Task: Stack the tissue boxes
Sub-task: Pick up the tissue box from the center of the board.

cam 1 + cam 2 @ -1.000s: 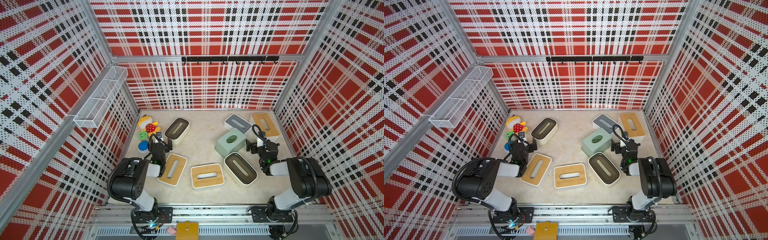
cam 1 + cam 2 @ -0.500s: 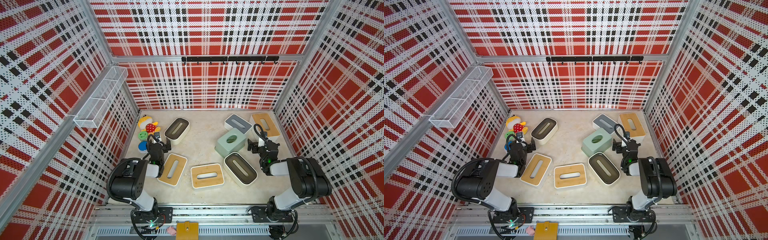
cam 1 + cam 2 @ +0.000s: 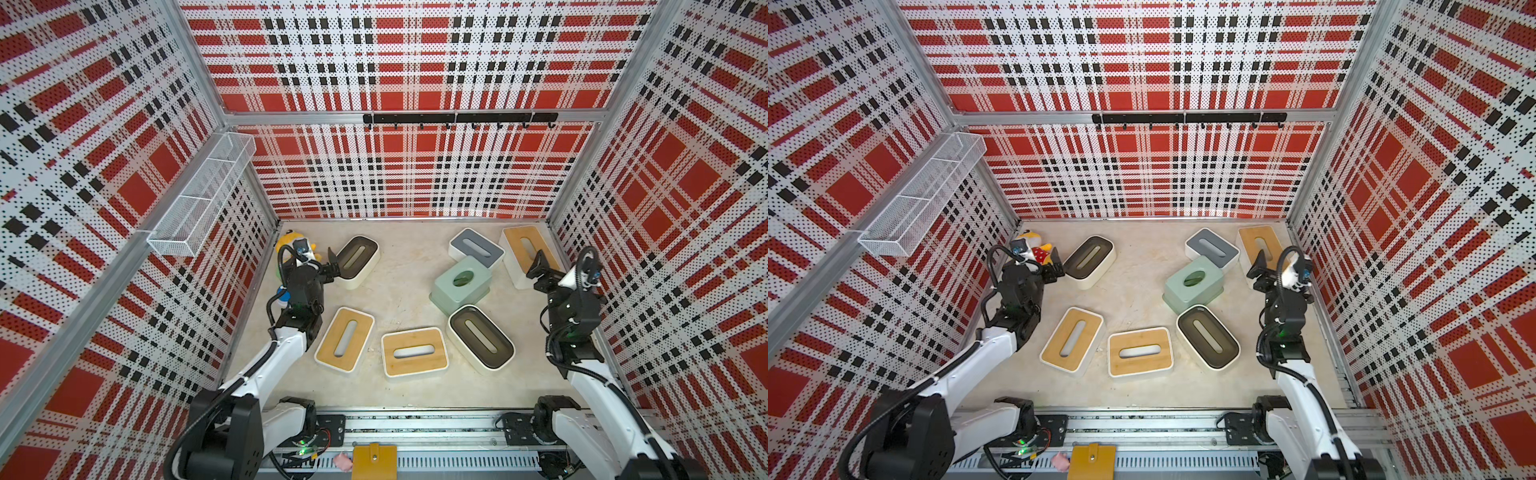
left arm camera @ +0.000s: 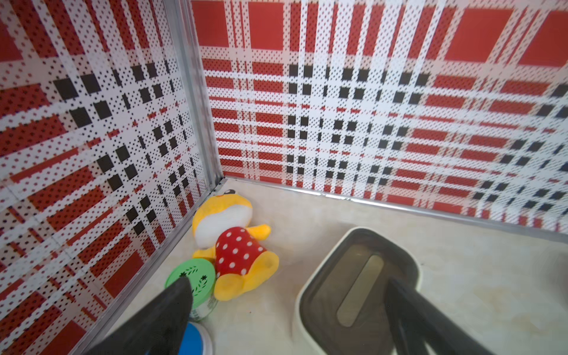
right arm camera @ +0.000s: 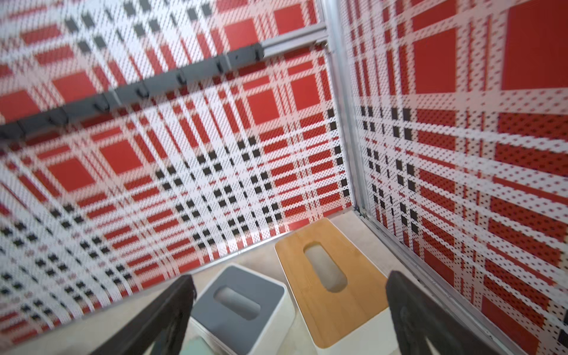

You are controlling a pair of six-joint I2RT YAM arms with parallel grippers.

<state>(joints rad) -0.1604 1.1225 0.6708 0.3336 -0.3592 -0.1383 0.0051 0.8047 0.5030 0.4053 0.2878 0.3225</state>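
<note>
a: where do the tissue boxes sit?
b: all seven lie singly on the pale beige tabletop (image 3: 399, 291), none on top of another. nearest the arm bases are a white rectangular box with a tan wood lid (image 3: 345, 338), a second tan-lidded white box (image 3: 414, 352) just beside it, and a white box with a dark olive lid (image 3: 480, 343) to the right of those.
a: and further back?
b: the squarer mint-green box (image 3: 461, 282) sits just beside a white box with a grey lid (image 3: 476, 248). a third tan-lidded box (image 3: 525, 249) stands in the far-right corner, and a second olive-lidded white box (image 3: 356, 259) lies far left.
a: the left gripper?
b: the left gripper (image 4: 289, 282) is spread wide and holds nothing. one finger is at the near end of the second olive-lidded white box; whether it touches, i cannot tell. the other shows in front of a round green disc (image 4: 193, 276), close to a yellow and red plush toy (image 4: 233, 246) and a round blue disc (image 4: 196, 338).
a: the right gripper?
b: the right gripper (image 5: 292, 279) is spread wide too, empty, above the near end of the third tan-lidded box.
</note>
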